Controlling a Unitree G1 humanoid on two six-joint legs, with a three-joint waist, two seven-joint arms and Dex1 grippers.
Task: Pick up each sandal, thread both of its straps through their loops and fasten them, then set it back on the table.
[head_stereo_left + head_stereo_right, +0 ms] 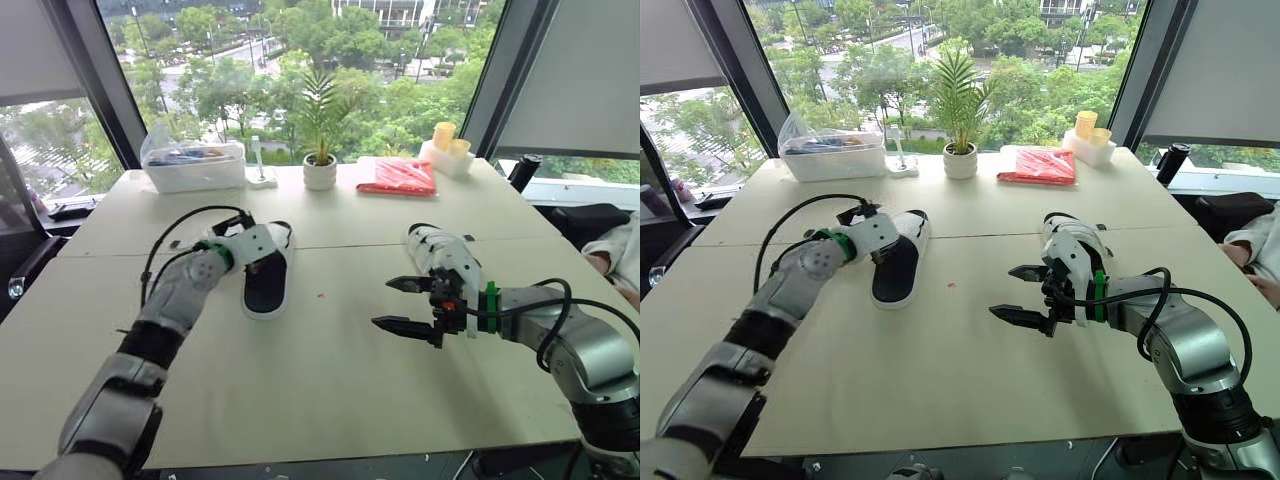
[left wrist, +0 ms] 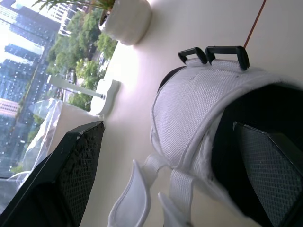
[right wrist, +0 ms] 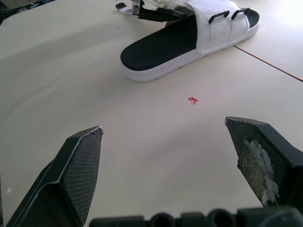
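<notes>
This looks like an office or lab room on an upper floor. A broad pale worktop (image 1: 330, 380) stands against tall windows (image 1: 300, 60) with roller blinds (image 1: 570, 70), looking down on trees and city streets. A potted plant (image 1: 320, 160) and a clear storage box (image 1: 195, 165) sit along its far edge.

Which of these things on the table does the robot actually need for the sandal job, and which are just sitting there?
Needed: left sandal; right sandal.
Just lying about: potted plant; clear plastic box; red packet; yellow cups.
</notes>
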